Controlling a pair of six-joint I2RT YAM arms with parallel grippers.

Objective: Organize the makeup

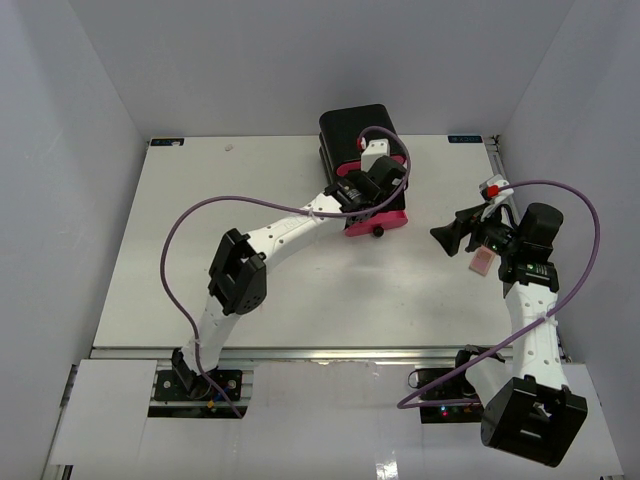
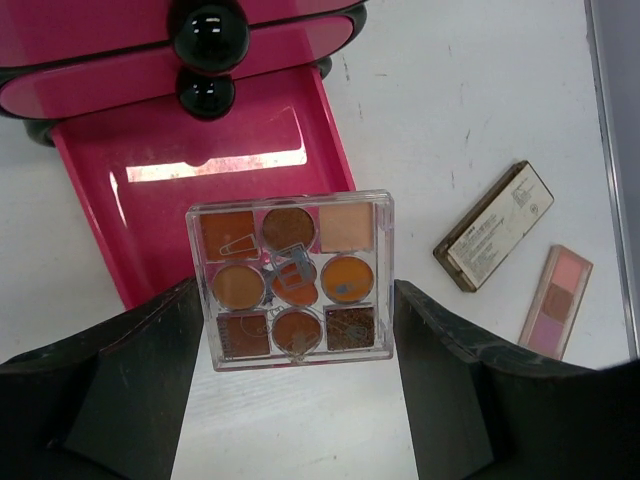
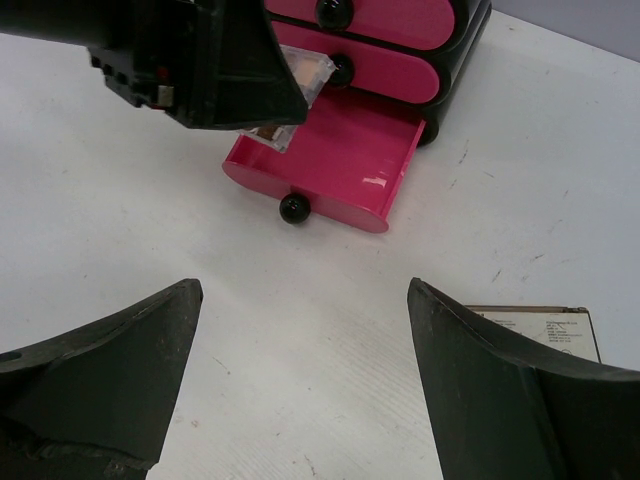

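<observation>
My left gripper [image 2: 295,335] is clamped on the square palette [image 2: 290,280], holding it above the open bottom drawer [image 2: 150,220] at the tabletop's [image 1: 300,300] 12 o'clock. I see nothing in the drawer yet. The tan compact [image 2: 493,240] and pink compact [image 2: 556,300] lie at 3 o'clock near my right gripper [image 3: 305,340], its jaws apart. I judge the task is at an early stage.

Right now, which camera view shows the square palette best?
The left wrist view: the palette faces the camera whole, all nine pans clear. The right wrist view shows only its corners poking out behind the left gripper. In the top view I cannot make it out under that gripper.
</observation>
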